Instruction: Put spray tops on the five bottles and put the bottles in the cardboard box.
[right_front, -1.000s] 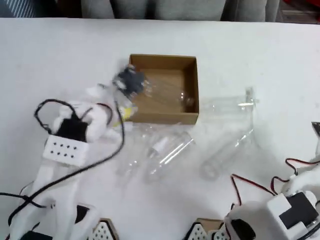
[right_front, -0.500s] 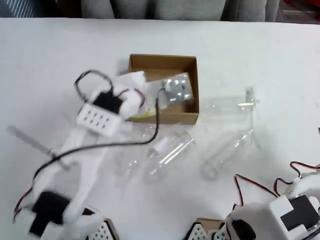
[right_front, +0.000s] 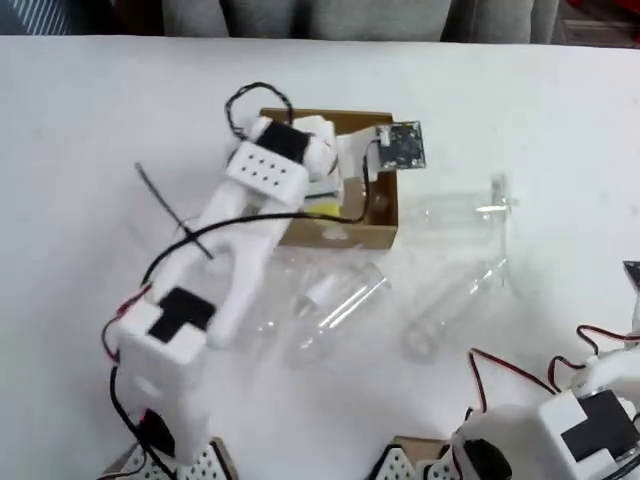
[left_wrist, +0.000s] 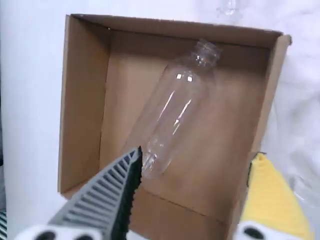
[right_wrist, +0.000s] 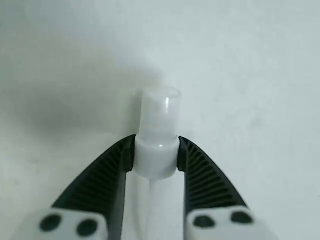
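Observation:
The cardboard box (left_wrist: 82, 100) holds one clear bottle (left_wrist: 175, 117) lying on its floor with a bare neck. My left gripper (left_wrist: 197, 154) hangs open just above the box, its grey finger (left_wrist: 117, 192) and yellow finger (left_wrist: 272, 200) spread wide with nothing between them. From the high view the left arm (right_front: 265, 170) stretches over the box (right_front: 385, 215). My right gripper (right_wrist: 156, 145) is shut on a white spray top (right_wrist: 159, 125), held upright above the white table. The right arm's base (right_front: 560, 430) sits at the front right corner.
Clear bottles lie on the white table in front of the box (right_front: 340, 298) and to its right (right_front: 455, 295), (right_front: 455, 210). Black and red cables trail from both arms. The table's far side and left side are bare.
The left arm has swung from the box's left side to above the box and stretched out over it. The right arm has barely moved.

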